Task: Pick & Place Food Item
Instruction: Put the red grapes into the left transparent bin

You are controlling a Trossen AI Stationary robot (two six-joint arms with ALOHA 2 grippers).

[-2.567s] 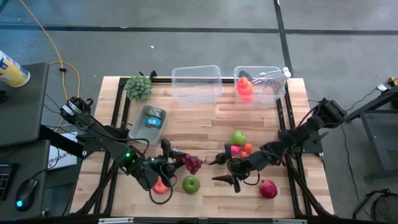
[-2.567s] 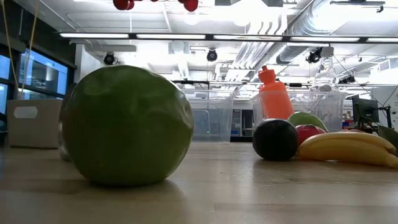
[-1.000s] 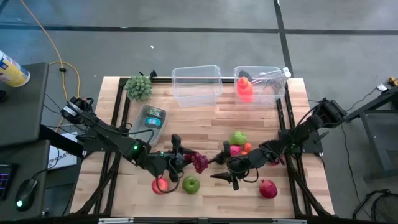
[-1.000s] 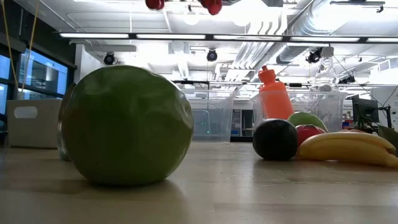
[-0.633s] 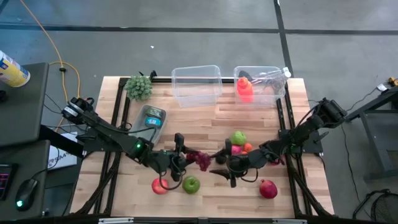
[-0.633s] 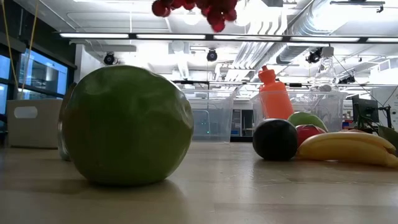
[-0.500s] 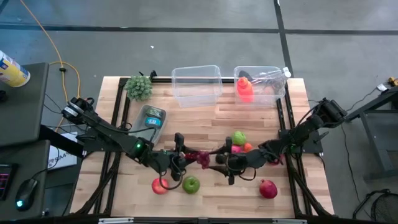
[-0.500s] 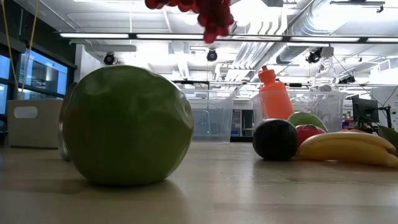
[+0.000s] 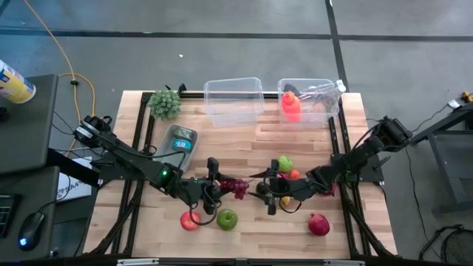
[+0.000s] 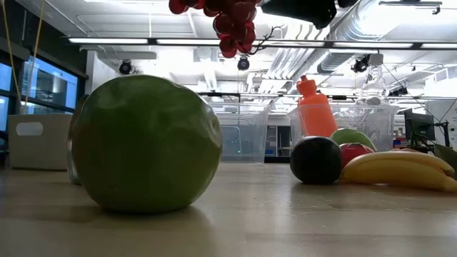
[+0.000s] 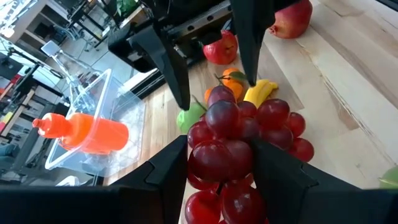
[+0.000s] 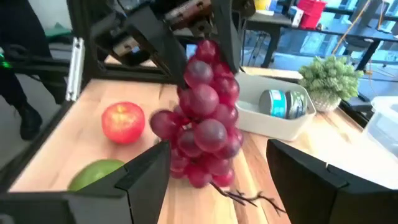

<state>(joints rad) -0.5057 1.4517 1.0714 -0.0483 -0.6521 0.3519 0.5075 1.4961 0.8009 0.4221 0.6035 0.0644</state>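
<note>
Overhead, left end effector [image 9: 219, 186] grips one grape bunch [image 9: 236, 186] (red); right end effector [image 9: 264, 191] gapes.

Green apple [image 10: 146, 143]: on the table [image 10: 285, 221], far below the gripper [image 10: 303, 8]. Grapes [image 10: 228, 20]: hanging just beside the gripper. Dark fruit [image 10: 315, 160], banana [image 10: 400, 171], orange bottle [image 10: 314, 107], clear bins [image 10: 246, 135]: all on the table, well below it.
</note>
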